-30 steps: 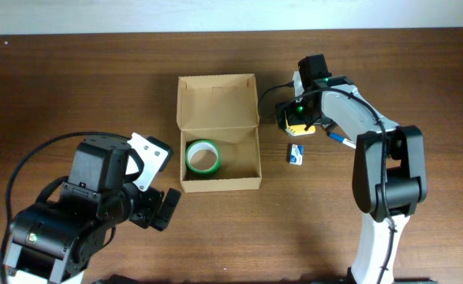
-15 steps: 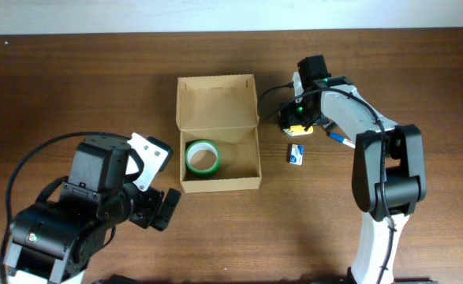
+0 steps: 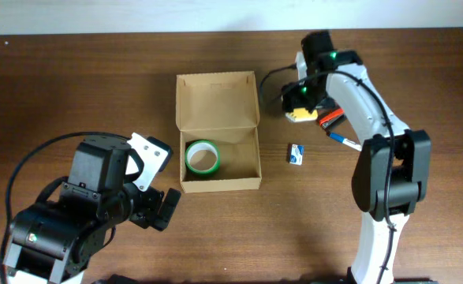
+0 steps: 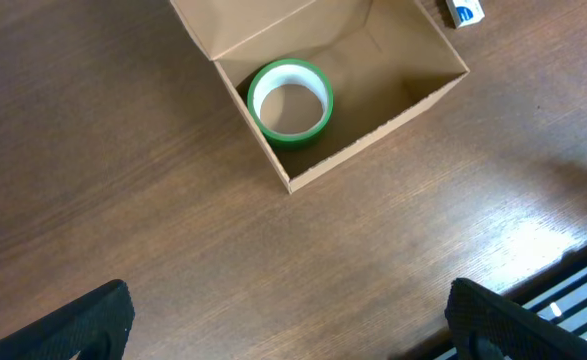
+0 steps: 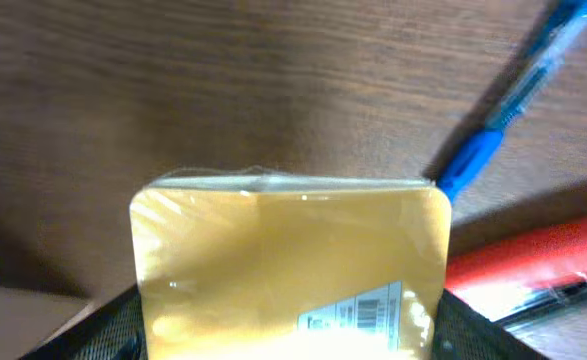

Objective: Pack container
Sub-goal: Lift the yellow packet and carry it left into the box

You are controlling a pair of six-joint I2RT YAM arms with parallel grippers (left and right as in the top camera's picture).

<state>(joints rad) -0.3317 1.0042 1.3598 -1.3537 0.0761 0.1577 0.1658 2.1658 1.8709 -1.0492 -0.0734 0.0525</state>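
Observation:
The tan cardboard container (image 3: 219, 134) stands open at the table's middle with its flap lid laid back. A green tape roll (image 3: 202, 157) lies inside it at the front left; both show in the left wrist view, container (image 4: 413, 95) and roll (image 4: 290, 100). My right gripper (image 3: 302, 110) is shut on a yellow wrapped pack (image 5: 291, 262) and holds it above the table, right of the container. My left gripper (image 4: 293, 320) is open and empty, hovering left of the container.
A blue pen (image 3: 341, 140) and a red stapler (image 3: 330, 118) lie right of the right gripper; they also show in the right wrist view, pen (image 5: 503, 110), stapler (image 5: 533, 260). A small blue-and-white box (image 3: 296, 154) lies right of the container.
My right gripper has lifted the yellow pack off the table and moved it a little toward the back. The left arm has not moved.

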